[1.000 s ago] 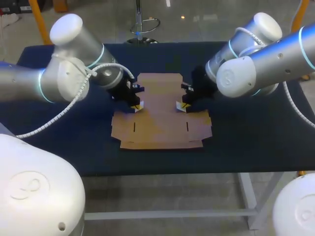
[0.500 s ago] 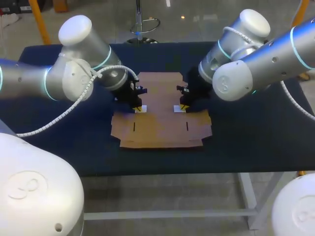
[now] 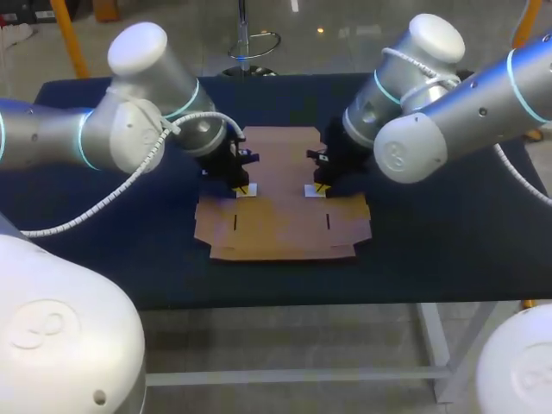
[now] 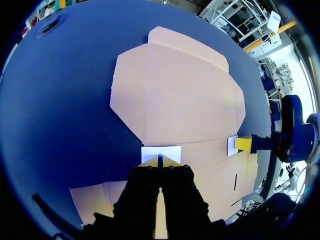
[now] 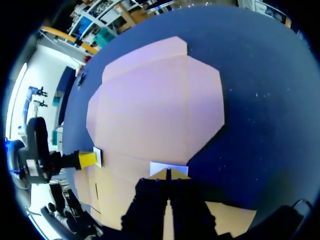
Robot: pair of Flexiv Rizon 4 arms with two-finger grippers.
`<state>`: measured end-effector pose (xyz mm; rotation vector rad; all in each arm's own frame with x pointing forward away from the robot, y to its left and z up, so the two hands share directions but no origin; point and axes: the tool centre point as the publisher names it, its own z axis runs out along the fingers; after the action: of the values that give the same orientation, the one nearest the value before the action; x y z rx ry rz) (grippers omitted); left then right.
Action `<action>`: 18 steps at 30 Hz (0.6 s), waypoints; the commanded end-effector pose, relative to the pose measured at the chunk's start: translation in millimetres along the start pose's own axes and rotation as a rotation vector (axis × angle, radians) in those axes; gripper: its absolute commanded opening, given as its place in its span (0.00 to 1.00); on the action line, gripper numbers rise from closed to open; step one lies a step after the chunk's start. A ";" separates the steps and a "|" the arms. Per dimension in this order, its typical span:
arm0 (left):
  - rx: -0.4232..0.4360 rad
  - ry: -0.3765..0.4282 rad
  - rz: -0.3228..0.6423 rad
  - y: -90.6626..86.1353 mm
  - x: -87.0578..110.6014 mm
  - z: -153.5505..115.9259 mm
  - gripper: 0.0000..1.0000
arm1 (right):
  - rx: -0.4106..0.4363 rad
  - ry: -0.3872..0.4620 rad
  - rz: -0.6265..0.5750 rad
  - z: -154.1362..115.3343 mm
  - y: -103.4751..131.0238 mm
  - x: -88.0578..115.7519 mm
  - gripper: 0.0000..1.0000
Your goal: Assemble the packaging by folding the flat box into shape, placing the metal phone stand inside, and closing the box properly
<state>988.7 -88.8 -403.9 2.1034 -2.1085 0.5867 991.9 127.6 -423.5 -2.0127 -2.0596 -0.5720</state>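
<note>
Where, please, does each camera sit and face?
Head view: above and behind the robot, looking down on the table and flat box; left arm and right arm show.
Left wrist view: on that wrist, looking along the left gripper at the box.
Right wrist view: on that wrist, looking along the right gripper at the box.
Shared: each wrist view also shows the other gripper.
</note>
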 end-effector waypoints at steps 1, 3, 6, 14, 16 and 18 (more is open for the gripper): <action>0.004 0.005 0.002 3.5 -2.3 -11.3 0.00 | 0.021 0.075 -0.003 -8.6 2.6 -10.6 0.00; 0.001 0.013 0.004 3.3 -2.5 -16.4 0.00 | 0.024 0.101 -0.005 -13.0 3.3 -12.2 0.00; 0.002 0.025 0.003 3.4 -3.7 -23.2 0.00 | 0.032 0.150 -0.009 -19.8 4.8 -15.7 0.00; -0.035 0.077 -0.016 -0.2 -9.7 -35.4 0.00 | 0.063 0.259 -0.003 -33.4 10.9 -28.4 0.00; -0.042 0.085 -0.026 -1.4 -12.2 -39.4 0.00 | 0.072 0.280 -0.001 -35.8 11.9 -31.5 0.00; -0.050 0.098 -0.032 -1.7 -14.0 -43.7 0.00 | 0.075 0.287 0.002 -38.2 12.7 -34.1 0.00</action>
<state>982.5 -67.6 -373.2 2.0480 -2.0165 0.6170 997.2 88.0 -404.1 -1.8949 -1.9515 -0.7017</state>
